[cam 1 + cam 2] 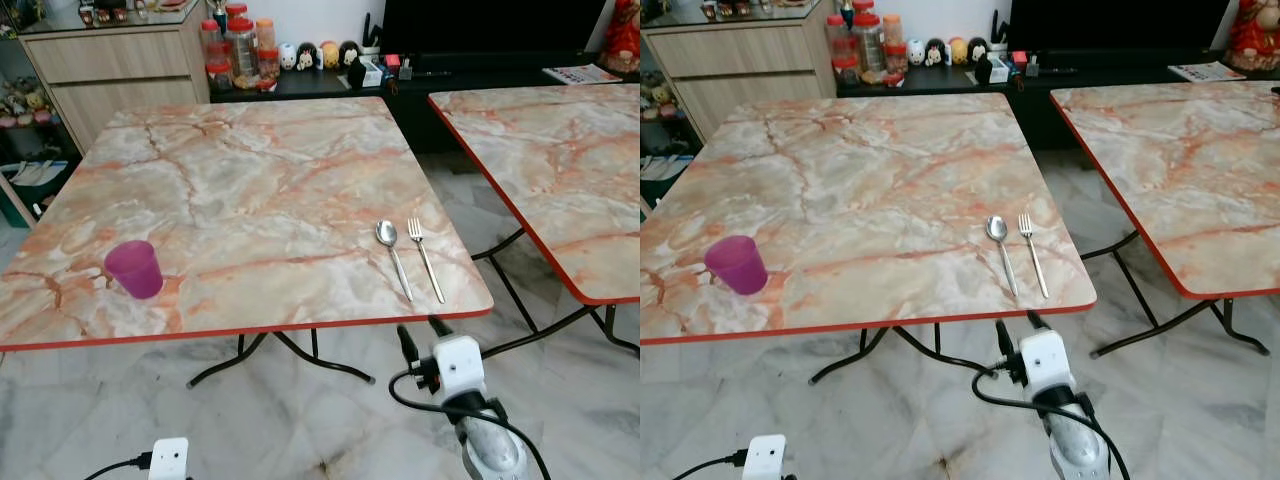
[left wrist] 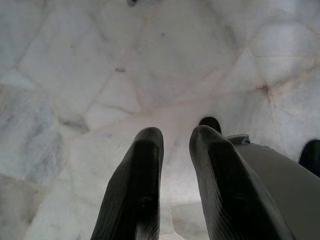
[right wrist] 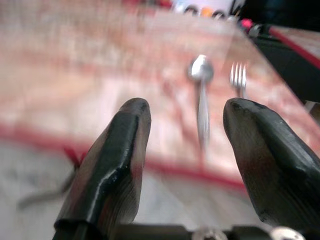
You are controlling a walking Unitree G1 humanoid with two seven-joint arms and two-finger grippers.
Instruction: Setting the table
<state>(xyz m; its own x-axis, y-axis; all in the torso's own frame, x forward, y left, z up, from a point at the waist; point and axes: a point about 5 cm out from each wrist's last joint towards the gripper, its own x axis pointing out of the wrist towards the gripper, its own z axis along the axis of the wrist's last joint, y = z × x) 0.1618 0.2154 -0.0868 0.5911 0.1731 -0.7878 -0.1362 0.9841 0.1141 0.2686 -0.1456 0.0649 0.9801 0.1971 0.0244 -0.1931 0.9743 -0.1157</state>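
The spoon [image 1: 392, 252] and fork [image 1: 425, 256] lie side by side near the tabletop [image 1: 260, 190] edge: thin, stiff, slippery metal, best pinched mid-handle. The right gripper [image 3: 186, 150] is just in front of them, fingers wide apart, empty. The left gripper [image 2: 176, 165] idles, fingers narrowly apart.

- The bench [image 1: 250, 180] is bare across its middle and far half.
- A purple cup [image 1: 134, 268] stands near the front left edge.
- A spoon [image 1: 392, 255] and fork [image 1: 425, 256] lie side by side, front right.
- A floor gap separates the second bench [image 1: 560, 160].
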